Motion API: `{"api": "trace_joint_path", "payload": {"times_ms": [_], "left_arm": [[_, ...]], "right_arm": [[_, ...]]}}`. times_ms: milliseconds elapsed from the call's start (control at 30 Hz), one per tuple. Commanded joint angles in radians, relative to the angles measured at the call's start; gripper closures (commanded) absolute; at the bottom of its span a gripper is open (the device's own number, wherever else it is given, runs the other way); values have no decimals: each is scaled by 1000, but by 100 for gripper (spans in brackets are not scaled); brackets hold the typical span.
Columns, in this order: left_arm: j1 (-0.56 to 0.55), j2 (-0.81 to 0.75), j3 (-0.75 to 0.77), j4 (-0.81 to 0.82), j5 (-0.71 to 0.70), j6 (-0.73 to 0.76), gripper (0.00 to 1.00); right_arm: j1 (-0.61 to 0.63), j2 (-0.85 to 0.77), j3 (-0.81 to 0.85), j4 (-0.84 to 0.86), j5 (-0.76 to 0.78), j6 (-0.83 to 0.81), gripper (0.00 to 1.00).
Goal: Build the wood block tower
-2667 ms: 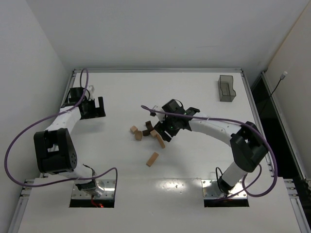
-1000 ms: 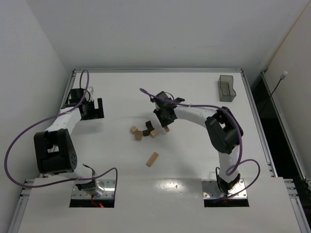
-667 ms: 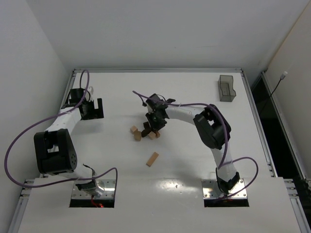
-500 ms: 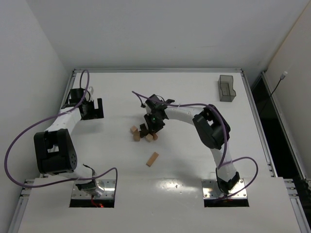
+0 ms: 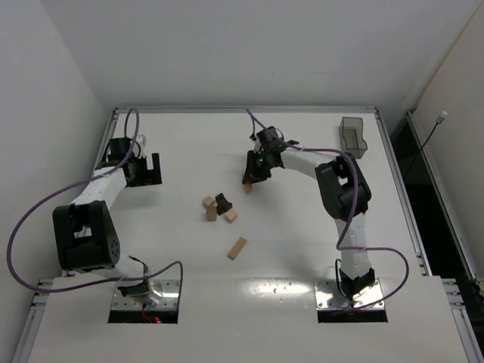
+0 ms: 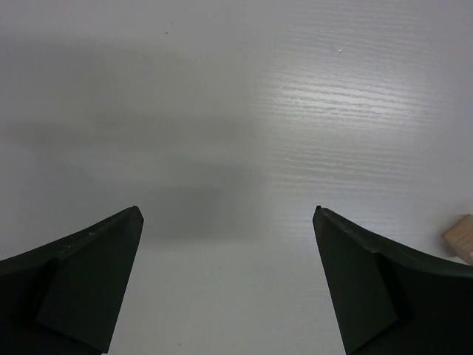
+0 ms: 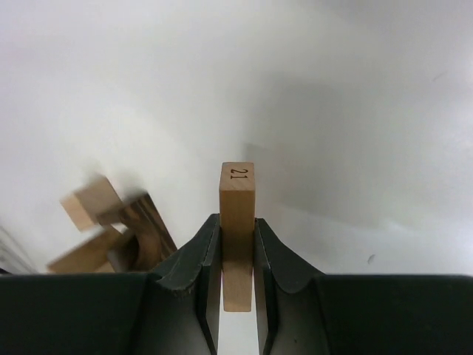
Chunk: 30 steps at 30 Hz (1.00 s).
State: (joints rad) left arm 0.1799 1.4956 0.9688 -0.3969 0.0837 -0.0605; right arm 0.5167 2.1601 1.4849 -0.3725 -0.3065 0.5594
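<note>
Right jaws clamp tan block (image 7: 236,194) — end protruding.

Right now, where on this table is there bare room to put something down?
Bare: the far stretch between left gripper and right gripper; the right side between right arm and container. Crowded: the middle, where loose blocks lie near the held block.

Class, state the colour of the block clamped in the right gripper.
Light tan block, clearest in the right wrist view.

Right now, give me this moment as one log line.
right gripper: shut on block marked 21, apart from pile | left gripper: open, empty | pile: loose, no stack begun
</note>
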Motion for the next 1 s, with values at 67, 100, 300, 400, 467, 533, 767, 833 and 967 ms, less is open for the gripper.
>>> {"api": "trace_joint_path", "payload": {"times_ms": [67, 100, 300, 400, 467, 533, 767, 833, 967], "left_arm": [[13, -21, -5, 20, 21, 16, 0], [13, -21, -5, 20, 21, 16, 0], [13, -21, 4, 10, 11, 16, 0], [13, -21, 4, 0, 2, 16, 0], [13, -21, 4, 0, 2, 16, 0], [13, -21, 4, 0, 13, 16, 0], [13, -21, 13, 0, 31, 7, 0], [13, -21, 13, 0, 31, 7, 0], [13, -12, 13, 0, 31, 7, 0]], "right_arm": [[-40, -8, -21, 260, -210, 181, 100], [-40, 3, -31, 292, -239, 201, 100], [-29, 85, -117, 580, -421, 395, 100], [-18, 86, -146, 555, -386, 404, 100], [-18, 95, -146, 517, -349, 389, 100], [-29, 95, -146, 500, -329, 379, 100], [-38, 86, -101, 376, -200, 278, 83], [-47, 60, -101, 356, -131, 240, 75], [-58, 60, -60, 276, -56, 188, 51]]}}
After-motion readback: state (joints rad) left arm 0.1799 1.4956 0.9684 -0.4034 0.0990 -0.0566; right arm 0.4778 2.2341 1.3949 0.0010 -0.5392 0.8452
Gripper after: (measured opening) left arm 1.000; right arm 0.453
